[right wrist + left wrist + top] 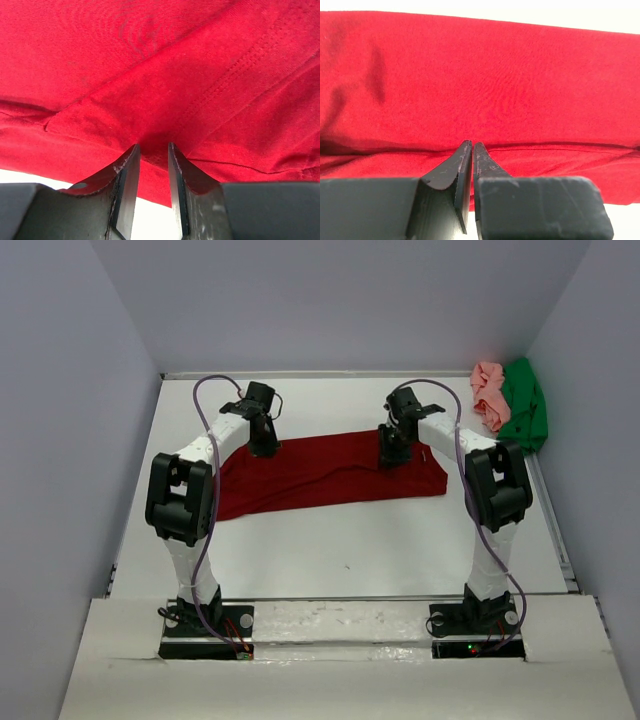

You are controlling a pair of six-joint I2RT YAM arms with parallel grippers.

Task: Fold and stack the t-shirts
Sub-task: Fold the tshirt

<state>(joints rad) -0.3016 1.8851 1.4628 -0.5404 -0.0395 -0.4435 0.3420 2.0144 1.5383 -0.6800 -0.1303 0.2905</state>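
The dark red t-shirt (pixel 330 478) lies folded into a long band across the middle of the table. My left gripper (pixel 265 446) hovers above its left part. In the left wrist view its jaws (pixel 472 145) are parted by only a thin slit at a fold line of the red cloth (pixel 495 85), with nothing between them. My right gripper (pixel 391 454) is on the band's far right part. It is open, and its tips (pixel 153 147) touch the red cloth (pixel 150 75) near a stitched hem without holding it. The pale pink t-shirt (pixel 489 395) and the bright green t-shirt (pixel 526 406) lie bunched together.
The pink and green shirts sit against the right wall at the table's far right corner. Grey walls close in the table on the left, back and right. White table surface (pixel 350 550) shows between the red shirt and the arm bases.
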